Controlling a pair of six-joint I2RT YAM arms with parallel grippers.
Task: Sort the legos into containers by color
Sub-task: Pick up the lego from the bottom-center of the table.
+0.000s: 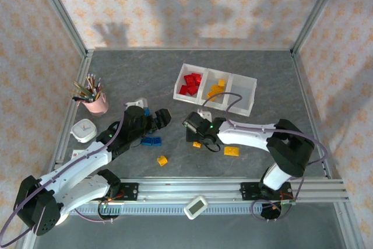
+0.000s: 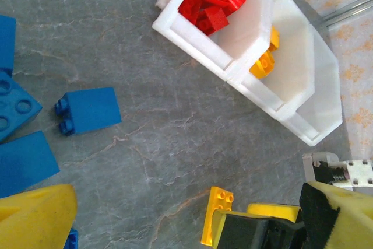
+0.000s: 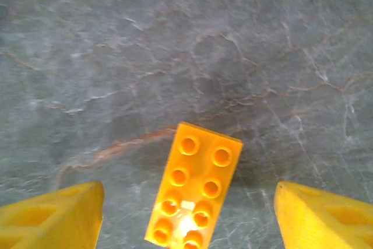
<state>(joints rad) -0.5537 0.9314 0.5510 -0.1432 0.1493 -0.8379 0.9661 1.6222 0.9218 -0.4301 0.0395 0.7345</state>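
The white tray of containers (image 1: 242,93) stands at the table's middle back. Red legos (image 1: 190,83) fill its left compartment, yellow ones (image 1: 216,90) lie in the middle, and the right one is bare. My right gripper (image 1: 197,139) hangs open over a yellow eight-stud brick (image 3: 197,190); its yellow fingers (image 3: 58,220) stand clear of the brick on both sides. My left gripper (image 1: 163,116) is open with nothing in it, near blue bricks (image 1: 152,141). The left wrist view has a blue brick (image 2: 88,109), the tray (image 2: 240,34) and the same yellow brick (image 2: 215,211).
More yellow bricks lie loose at the front (image 1: 162,160) and beside the right arm (image 1: 231,151). A pink cup of pencils (image 1: 96,105) and a white square device (image 1: 84,130) sit at the left. Metal rails edge the table.
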